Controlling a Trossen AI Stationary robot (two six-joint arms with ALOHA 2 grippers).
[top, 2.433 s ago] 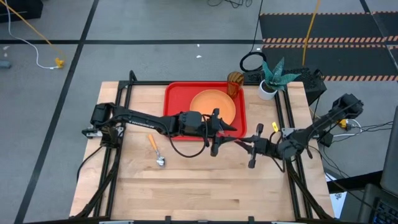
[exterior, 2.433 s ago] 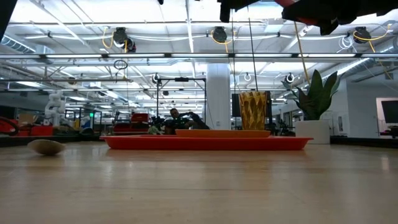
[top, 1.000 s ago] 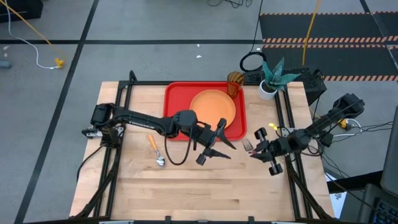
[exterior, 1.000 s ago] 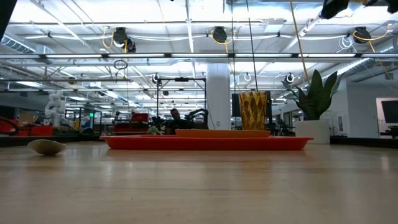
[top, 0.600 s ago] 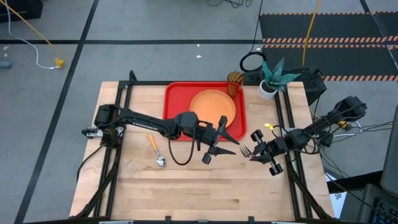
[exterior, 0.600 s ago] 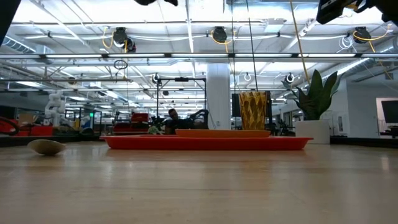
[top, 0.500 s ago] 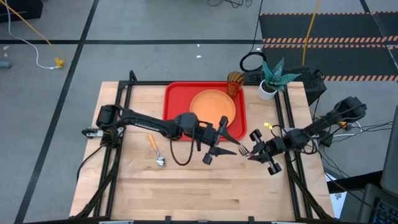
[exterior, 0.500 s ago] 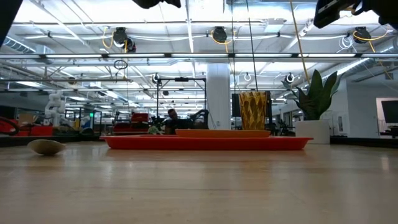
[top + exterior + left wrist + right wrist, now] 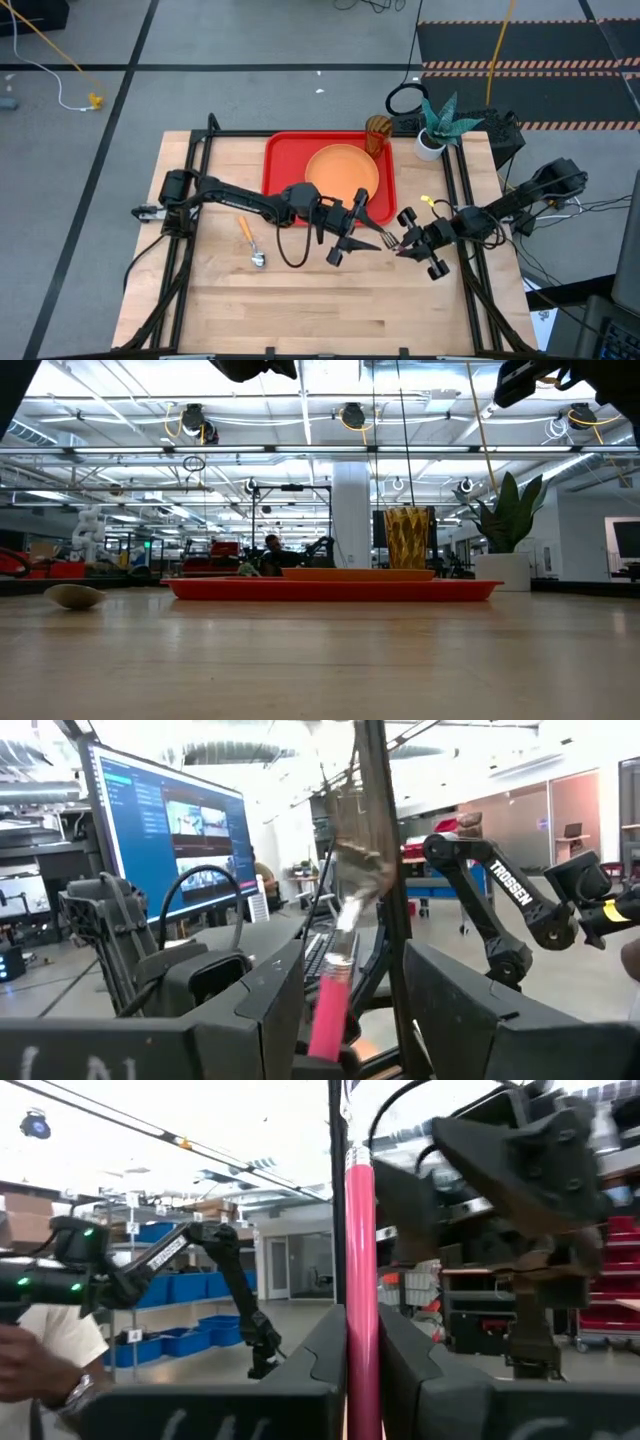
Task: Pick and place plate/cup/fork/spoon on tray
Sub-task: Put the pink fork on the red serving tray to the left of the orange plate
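My right gripper (image 9: 404, 245) is shut on the fork (image 9: 390, 241) above the table, near the red tray's (image 9: 285, 160) near right corner. The fork's pink handle (image 9: 360, 1280) rises from between the fingers, silver tines toward my left arm. My left gripper (image 9: 372, 238) is open; in its wrist view the fork (image 9: 335, 1000) stands in the gap between its fingers (image 9: 280, 1000), with room on at least one side. The orange plate (image 9: 342, 170) lies on the tray. The amber cup (image 9: 377, 130) stands at the tray's far right corner. The spoon (image 9: 250, 240) lies on the table left of the tray. My right gripper pinches the fork's pink handle (image 9: 360, 1335) between its two fingers, coming from the table's right side. The handle rises past the fingertips, so the fingers lie across it. The fork is lifted clear of the table, slanting with its tines toward my left gripper.
A white pot with a green plant (image 9: 432, 140) and a black cable coil (image 9: 405, 100) stand at the table's far right corner. Black frame rails (image 9: 195, 190) run along both sides. Bare wood lies along the near edge (image 9: 320, 310).
My right gripper has carried the fork toward the table's near edge, up to my left gripper. My left gripper has shifted a little toward the near edge and stays open. The fork stays clear of the table.
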